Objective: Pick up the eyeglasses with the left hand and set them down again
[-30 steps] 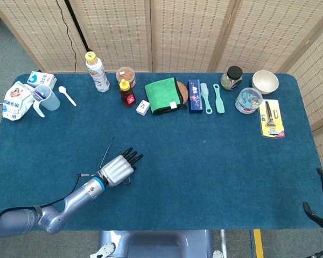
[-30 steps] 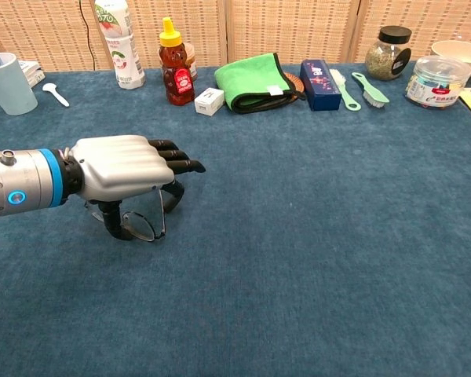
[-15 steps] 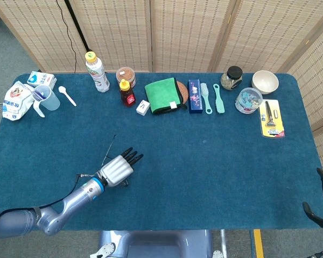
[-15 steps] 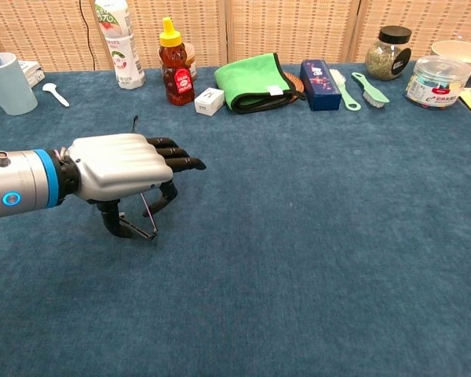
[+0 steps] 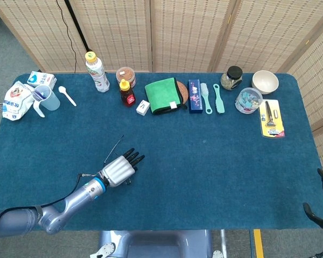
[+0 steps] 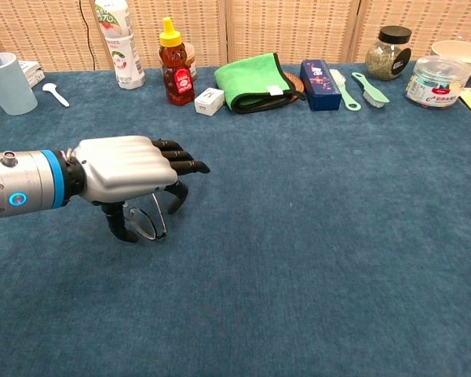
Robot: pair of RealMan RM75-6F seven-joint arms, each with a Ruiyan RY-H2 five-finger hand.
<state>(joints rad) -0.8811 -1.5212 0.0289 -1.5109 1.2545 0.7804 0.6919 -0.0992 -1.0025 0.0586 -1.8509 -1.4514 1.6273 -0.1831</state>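
Left hand (image 6: 129, 174) has the eyeglasses (image 6: 145, 224) underneath it, thumb and a finger apart, the other fingers stretched forward and slightly apart. Change over the last second: the glasses have rolled under the hand. Half a second back the chest view showed them edge-on with an arm poking up behind the knuckles; now the lens loop faces the camera again, hanging below the palm. In the head view the free arm (image 5: 114, 149) has swung from pointing up and slightly right to more up-right. My read: the hand is open enough to let the frame pivot, so it looks like a carry or the start of the set-down, and the glasses could slip. Chest view shows the gap between thumb and finger and the lens just over the bench (image 6: 314, 259), though I can't tell whether it's touching. Head view hides all that under the hand, but shows the arm sticking out, and the right hand (image 5: 321, 201) at the far bench edge, idle, fingers apart.
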